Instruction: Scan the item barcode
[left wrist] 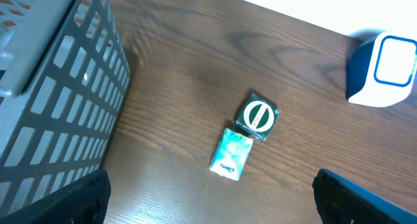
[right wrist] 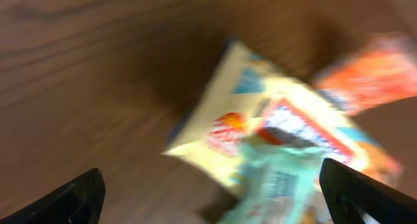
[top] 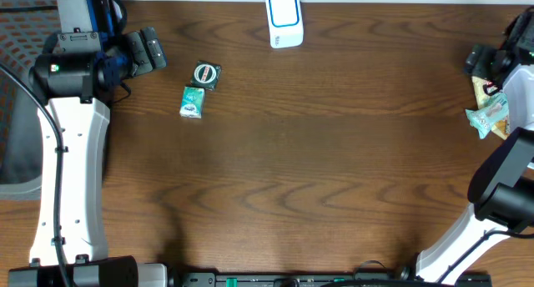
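Observation:
The white and blue barcode scanner (top: pixel 284 20) stands at the back middle of the table, also seen as the scanner (left wrist: pixel 384 71) in the left wrist view. A teal pack (top: pixel 193 102) (left wrist: pixel 232 154) lies next to a square dark green pack (top: pixel 206 75) (left wrist: pixel 259 115). My left gripper (top: pixel 150 49) (left wrist: pixel 212 201) hovers open to their left, empty. At the far right my right gripper (top: pixel 482 62) (right wrist: pixel 212 198) stands open over a pile of packets: a teal packet (right wrist: pixel 280 178) (top: pixel 488 116) on a yellow packet (right wrist: pixel 228 126). That view is blurred.
A grey mesh basket (left wrist: pixel 52 87) stands at the table's left edge beside my left arm. An orange packet (right wrist: pixel 371 74) lies in the pile at the right edge.

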Controlling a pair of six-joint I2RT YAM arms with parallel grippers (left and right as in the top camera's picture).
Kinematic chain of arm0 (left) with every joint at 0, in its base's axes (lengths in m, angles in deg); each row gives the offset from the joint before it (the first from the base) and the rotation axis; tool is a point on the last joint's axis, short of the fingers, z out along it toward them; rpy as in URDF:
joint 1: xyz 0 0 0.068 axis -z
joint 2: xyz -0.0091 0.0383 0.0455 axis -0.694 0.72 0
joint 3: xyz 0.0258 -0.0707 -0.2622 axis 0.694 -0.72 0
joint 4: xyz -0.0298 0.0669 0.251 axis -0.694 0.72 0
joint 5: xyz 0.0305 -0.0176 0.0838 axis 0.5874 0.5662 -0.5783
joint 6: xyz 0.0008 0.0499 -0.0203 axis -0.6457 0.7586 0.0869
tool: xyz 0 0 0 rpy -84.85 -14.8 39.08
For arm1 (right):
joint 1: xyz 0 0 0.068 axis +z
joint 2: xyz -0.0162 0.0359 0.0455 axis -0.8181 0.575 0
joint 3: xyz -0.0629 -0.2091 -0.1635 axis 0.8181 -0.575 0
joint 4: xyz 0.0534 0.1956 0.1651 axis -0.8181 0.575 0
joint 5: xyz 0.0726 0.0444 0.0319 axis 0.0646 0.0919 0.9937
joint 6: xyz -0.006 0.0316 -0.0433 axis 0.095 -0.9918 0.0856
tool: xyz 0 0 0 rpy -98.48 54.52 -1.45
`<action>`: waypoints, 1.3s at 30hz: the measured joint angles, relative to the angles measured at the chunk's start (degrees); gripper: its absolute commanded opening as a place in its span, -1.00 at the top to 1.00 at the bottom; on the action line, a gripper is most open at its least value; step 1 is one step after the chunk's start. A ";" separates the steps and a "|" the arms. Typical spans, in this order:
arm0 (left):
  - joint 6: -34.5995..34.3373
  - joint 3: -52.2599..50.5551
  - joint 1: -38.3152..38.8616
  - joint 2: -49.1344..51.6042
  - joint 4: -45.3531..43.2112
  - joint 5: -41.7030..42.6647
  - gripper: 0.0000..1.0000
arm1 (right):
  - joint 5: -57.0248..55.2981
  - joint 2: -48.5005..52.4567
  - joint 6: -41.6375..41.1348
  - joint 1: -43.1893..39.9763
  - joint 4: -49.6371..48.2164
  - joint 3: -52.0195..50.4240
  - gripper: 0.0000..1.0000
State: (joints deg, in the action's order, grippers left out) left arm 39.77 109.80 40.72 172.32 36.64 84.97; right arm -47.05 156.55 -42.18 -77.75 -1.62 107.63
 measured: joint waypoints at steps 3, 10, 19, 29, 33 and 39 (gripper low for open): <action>0.00 0.00 0.00 0.00 0.00 0.02 -0.96 | 10.86 0.00 -0.04 1.92 -1.88 -0.55 -0.99; 0.00 0.00 0.00 0.00 0.00 0.02 -0.96 | 32.63 0.02 -0.52 9.70 -6.47 -0.57 -0.98; 0.00 0.00 0.00 0.00 0.00 0.02 -0.96 | 37.86 0.02 -9.01 25.77 -16.68 -0.61 -0.99; 0.00 0.00 0.00 0.00 0.00 0.02 -0.95 | 23.98 1.38 -12.20 47.23 -22.27 -0.61 -0.98; 0.00 0.00 0.00 0.00 0.00 0.02 -0.95 | 16.70 2.84 -12.35 53.40 -22.40 -0.61 -0.98; 0.00 0.00 0.00 0.00 0.00 0.00 -0.96 | 5.29 3.17 -12.59 56.11 -21.11 -0.66 -0.98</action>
State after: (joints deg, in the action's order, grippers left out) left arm 39.77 109.80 40.72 172.32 36.64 84.97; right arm -41.76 159.72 -54.77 -21.64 -22.73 106.97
